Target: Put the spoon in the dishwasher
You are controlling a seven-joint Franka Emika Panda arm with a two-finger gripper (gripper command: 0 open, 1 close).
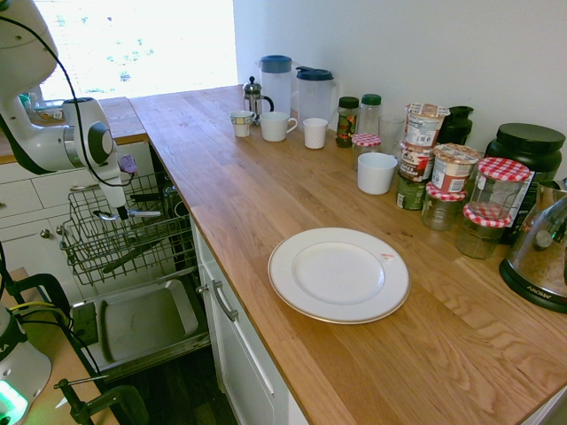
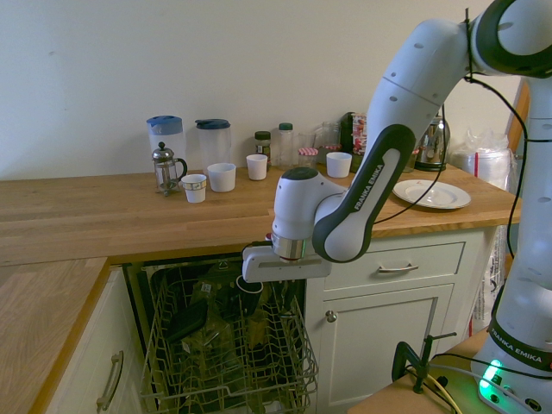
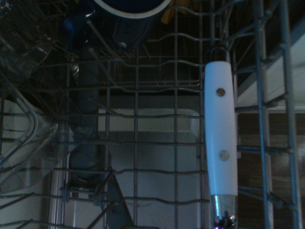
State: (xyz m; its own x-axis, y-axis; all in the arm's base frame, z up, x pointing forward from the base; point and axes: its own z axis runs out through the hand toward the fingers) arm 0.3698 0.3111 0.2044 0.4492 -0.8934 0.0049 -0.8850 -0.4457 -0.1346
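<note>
Rack (image 1: pixel 124 235) of the dishwasher (image 1: pixel 142 323) holds dark utensils (image 1: pixel 133 257) and a blue cup (image 3: pixel 128 14); my gripper (image 1: pixel 124 212), pressed together on the spoon (image 3: pixel 220 143), hangs among its wires.

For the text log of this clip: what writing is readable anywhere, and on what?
"FRANKA EMIKA" on the robot arm's forearm.
"FRANKA EMIKA" again on the arm's base.
Silver kettle: a small brand word, too small to read.
Jars and tubs: labels blurred, unreadable.
</note>
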